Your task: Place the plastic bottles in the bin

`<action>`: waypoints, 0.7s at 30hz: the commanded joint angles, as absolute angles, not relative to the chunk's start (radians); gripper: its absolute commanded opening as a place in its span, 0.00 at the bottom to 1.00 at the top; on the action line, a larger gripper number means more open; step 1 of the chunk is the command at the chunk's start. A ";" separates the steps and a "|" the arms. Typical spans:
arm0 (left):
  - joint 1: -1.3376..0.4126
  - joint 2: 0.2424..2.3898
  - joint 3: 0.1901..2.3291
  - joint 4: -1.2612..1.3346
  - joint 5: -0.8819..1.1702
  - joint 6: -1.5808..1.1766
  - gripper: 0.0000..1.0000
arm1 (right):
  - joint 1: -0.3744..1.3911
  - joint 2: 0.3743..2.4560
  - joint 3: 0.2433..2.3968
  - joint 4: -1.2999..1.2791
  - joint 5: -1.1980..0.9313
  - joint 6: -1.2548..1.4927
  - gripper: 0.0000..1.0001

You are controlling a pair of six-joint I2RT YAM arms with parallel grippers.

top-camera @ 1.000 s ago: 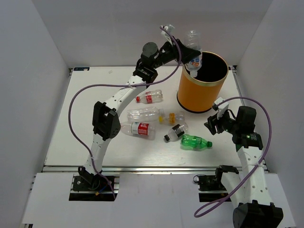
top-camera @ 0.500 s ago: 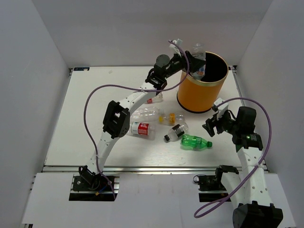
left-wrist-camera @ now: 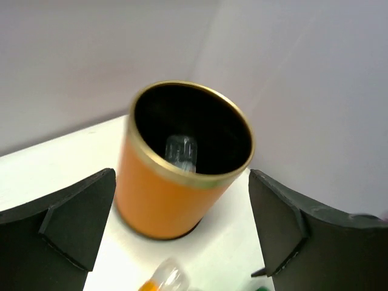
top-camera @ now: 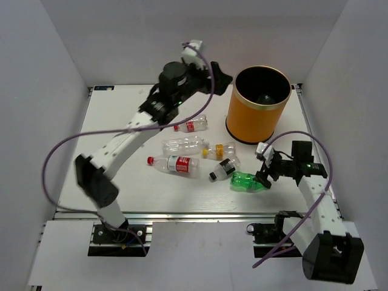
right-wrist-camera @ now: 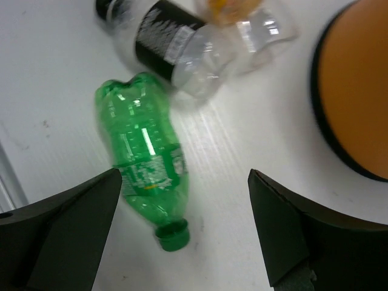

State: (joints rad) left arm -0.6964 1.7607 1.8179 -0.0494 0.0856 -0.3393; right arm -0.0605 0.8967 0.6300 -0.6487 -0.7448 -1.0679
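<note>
1. White surface (top-camera: pixel 121 176) stretches under both arms, with six bottles lying on their sides in a loose cluster mid-table, left of and in front of the bin
2. The bin (top-camera: pixel 248 124) stands upright at the far right of the surface, orange wall, gold rim, black inside. Down in it, the left wrist view catches a clear bottle (left-wrist-camera: pixel 180 151)
3. Left gripper (top-camera: pixel 220 79) hangs high, just left of the bin's rim, jaws spread wide and nothing between them; its camera looks down into the bin's mouth
4. Right gripper (top-camera: pixel 264 176) is low at the near right, jaws wide apart and empty, right at the green bottle (top-camera: pixel 248 181). I cannot tell whether it touches. In the right wrist view that bottle lies nearer the left finger, cap toward the bottom of the view
5. Long red-labelled bottle (top-camera: pixel 176 164) lies at the near left of the cluster, red cap pointing left
6. Plain clear bottle (top-camera: pixel 182 145) lies just behind it
7. Second red-labelled bottle (top-camera: pixel 191 125) lies farthest back, well left of the bin
8. Yellow-capped bottle (top-camera: pixel 219 149) lies just right of the plain clear one
9. Black-labelled bottle (top-camera: pixel 224 168) lies between the yellow-capped bottle and the green one, just beside both, dark cap toward the near left
</note>
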 commanded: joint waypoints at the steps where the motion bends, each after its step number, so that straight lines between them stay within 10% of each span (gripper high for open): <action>1: -0.701 1.574 1.643 -0.280 -0.098 -0.229 1.00 | -0.009 0.977 0.605 -0.736 -0.781 -1.276 0.90; 15: -0.681 1.253 1.040 -0.578 -0.344 -0.698 1.00 | 0.250 1.235 0.505 -0.359 -0.482 -1.080 0.87; 21: -0.692 1.217 1.058 -0.713 -0.400 -0.787 1.00 | 0.293 1.305 0.511 -0.396 -0.425 -1.106 0.50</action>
State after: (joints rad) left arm -0.6853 1.2785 1.0245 -0.6544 -0.3454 -0.6903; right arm 0.2768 1.2736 0.5308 -0.4068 -0.5442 -1.0760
